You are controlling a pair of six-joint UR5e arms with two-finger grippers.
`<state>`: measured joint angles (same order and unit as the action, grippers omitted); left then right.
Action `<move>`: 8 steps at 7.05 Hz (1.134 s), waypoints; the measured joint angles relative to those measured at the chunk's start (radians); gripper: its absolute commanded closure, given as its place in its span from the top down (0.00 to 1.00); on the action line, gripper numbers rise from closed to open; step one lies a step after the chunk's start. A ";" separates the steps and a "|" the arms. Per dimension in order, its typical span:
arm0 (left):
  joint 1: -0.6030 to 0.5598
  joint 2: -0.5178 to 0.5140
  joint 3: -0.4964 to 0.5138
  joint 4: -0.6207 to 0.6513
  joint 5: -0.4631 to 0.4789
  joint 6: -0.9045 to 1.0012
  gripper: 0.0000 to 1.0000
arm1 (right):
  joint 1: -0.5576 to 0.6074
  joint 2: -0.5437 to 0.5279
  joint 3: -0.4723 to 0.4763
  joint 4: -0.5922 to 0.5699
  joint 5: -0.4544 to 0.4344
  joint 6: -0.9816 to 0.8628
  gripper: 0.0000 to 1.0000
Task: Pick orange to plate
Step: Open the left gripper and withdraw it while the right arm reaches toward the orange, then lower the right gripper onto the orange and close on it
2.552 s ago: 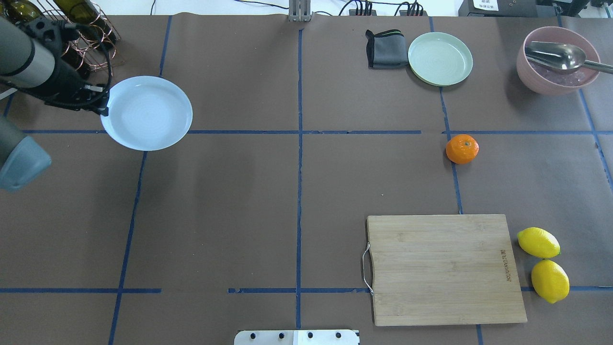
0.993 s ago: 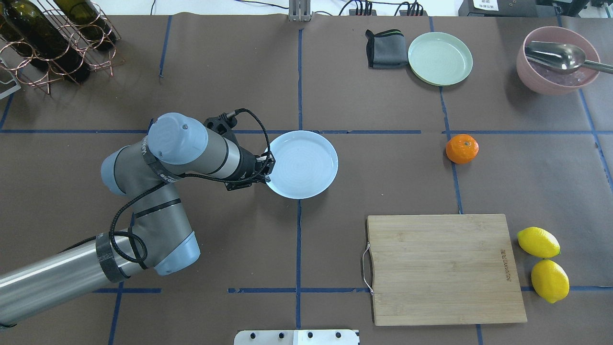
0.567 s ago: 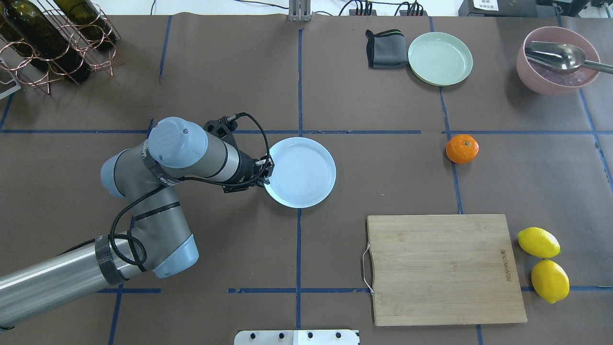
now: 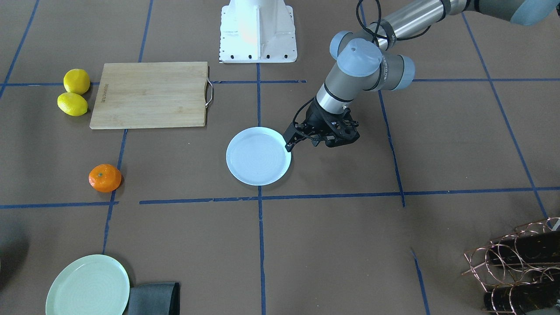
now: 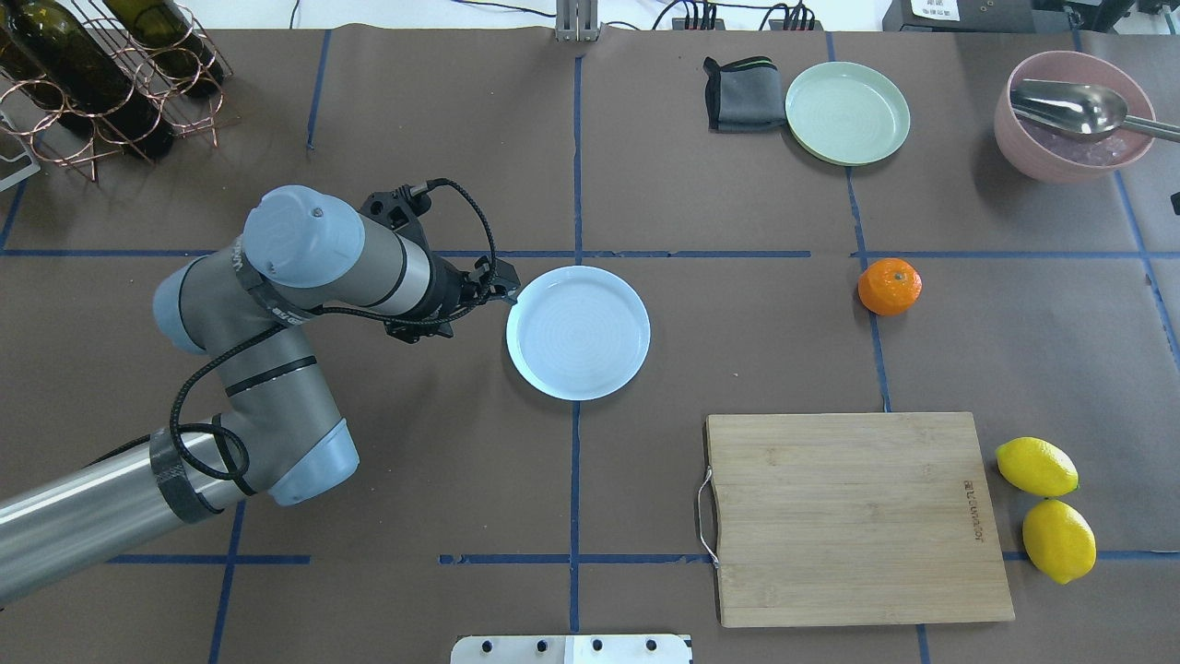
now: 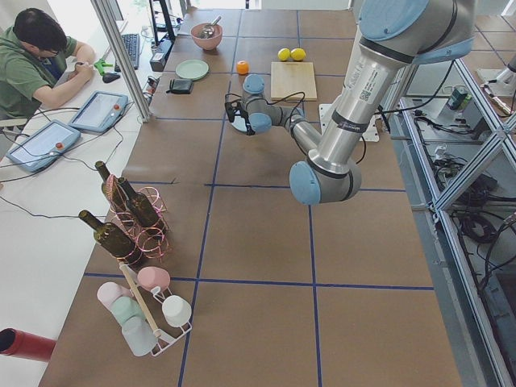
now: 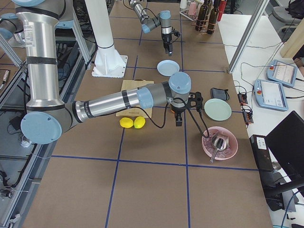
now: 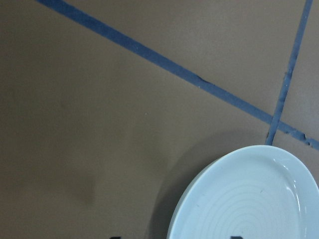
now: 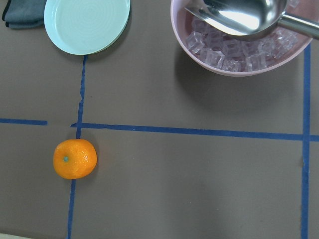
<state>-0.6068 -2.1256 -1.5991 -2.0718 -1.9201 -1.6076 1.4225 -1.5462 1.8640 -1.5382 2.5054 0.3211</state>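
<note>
The orange (image 5: 890, 286) sits on the table right of centre, on a blue tape line, with nothing touching it; the right wrist view looks straight down on the orange (image 9: 75, 158). The pale bluish plate (image 5: 578, 332) lies flat at the table's centre. My left gripper (image 5: 503, 290) hovers just off the plate's left rim, open and holding nothing; in the left wrist view the plate (image 8: 249, 199) fills the lower right corner. My right gripper (image 7: 178, 121) hangs over the table's right side, near the orange's area. It is open.
A pale green plate (image 5: 847, 112) and a folded grey cloth (image 5: 742, 95) lie at the back right. A pink bowl (image 5: 1074, 157) with ice and a metal scoop is at the far right. Near the front right are a cutting board (image 5: 857, 516) and two lemons (image 5: 1037, 466). A wine rack (image 5: 92, 74) is at the back left.
My left arm carried the plate from the back left to the table's centre and set it down. It has since let go and drawn back a little to the left. The orange has not moved.
</note>
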 measured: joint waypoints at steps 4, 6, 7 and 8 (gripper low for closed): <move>-0.117 0.008 -0.194 0.404 -0.006 0.318 1.00 | -0.162 0.065 0.008 0.032 -0.085 0.159 1.00; -0.200 0.012 -0.286 0.578 -0.008 0.469 1.00 | -0.278 0.094 -0.008 0.113 -0.186 0.223 1.00; -0.244 0.014 -0.321 0.639 -0.008 0.538 1.00 | -0.332 0.129 -0.033 0.133 -0.226 0.259 1.00; -0.281 0.023 -0.351 0.686 -0.008 0.604 1.00 | -0.383 0.168 -0.061 0.140 -0.274 0.282 1.00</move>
<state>-0.8874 -2.1031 -1.9497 -1.3855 -1.9282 -1.0037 1.0400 -1.3782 1.8034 -1.3979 2.2311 0.6034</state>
